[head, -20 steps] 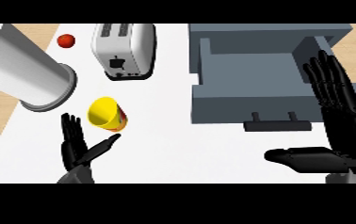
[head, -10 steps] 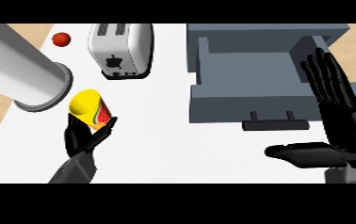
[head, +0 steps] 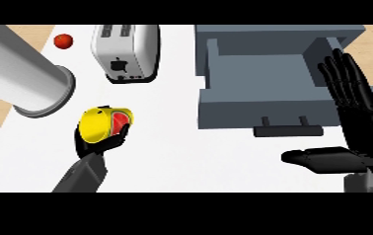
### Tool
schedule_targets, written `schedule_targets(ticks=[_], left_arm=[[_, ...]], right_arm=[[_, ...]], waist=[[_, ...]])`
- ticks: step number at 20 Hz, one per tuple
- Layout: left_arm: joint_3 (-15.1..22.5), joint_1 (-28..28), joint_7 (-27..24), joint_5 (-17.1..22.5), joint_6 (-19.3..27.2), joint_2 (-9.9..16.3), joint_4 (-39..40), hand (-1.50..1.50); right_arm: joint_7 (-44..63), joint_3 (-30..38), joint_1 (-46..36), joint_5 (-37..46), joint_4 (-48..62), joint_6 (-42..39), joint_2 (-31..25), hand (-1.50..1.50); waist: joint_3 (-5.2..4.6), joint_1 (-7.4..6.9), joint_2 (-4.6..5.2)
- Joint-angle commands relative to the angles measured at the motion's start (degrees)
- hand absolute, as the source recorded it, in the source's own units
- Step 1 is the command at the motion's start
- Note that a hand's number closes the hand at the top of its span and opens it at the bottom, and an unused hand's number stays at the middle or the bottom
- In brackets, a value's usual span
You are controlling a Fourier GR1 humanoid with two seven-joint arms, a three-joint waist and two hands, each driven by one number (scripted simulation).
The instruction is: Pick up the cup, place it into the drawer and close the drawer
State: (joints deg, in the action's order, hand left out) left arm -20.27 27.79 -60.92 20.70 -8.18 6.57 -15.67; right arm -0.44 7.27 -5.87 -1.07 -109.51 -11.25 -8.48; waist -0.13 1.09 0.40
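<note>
One cup (head: 103, 124) (yellow, red print outside) sits at lower left, the left hand (head: 102, 142) with fingers curled round it. Right hand (head: 350, 110) rests open at right. Pickup underway; next, carry it right into the open drawer (head: 270, 76).

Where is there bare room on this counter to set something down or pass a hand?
Free: the white counter between the yellow cup in the left hand and the open grey drawer, and the drawer's bare inside. Crowded: upper left, around the white toaster, silver cylinder and red ball.
</note>
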Motion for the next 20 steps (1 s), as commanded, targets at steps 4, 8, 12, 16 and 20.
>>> schedule_targets(ticks=[4,8,12,16,20], left_arm=[[2.7,-1.1,-2.8,-2.5,-13.7,5.1,-0.5,1.5],[4.5,-1.7,-3.7,-4.0,-15.9,5.7,-2.6,1.5],[5.1,0.2,-2.5,-4.0,-16.9,6.0,-4.7,1.5],[6.3,0.9,-2.5,-4.2,-16.9,5.2,-9.6,1.5],[9.4,2.9,4.9,-4.9,-13.7,3.2,-16.7,1.5]], right_arm=[[-0.6,-0.5,0.0,1.5,0.3,0.7,0.4,-1.5],[-0.3,-0.5,0.4,1.6,-0.8,0.5,0.0,-1.5],[-1.5,-0.3,1.0,0.5,-1.2,0.5,0.9,-1.5],[-0.9,-1.3,0.3,2.9,0.9,2.1,1.7,-1.5],[-1.2,-0.2,1.6,1.2,-1.2,1.4,1.4,-1.5]], waist=[[-0.03,0.03,0.04],[-0.01,-0.1,-0.09],[0.01,-0.13,-0.14],[0.05,-0.73,-0.29],[0.16,-1.15,-0.67]])
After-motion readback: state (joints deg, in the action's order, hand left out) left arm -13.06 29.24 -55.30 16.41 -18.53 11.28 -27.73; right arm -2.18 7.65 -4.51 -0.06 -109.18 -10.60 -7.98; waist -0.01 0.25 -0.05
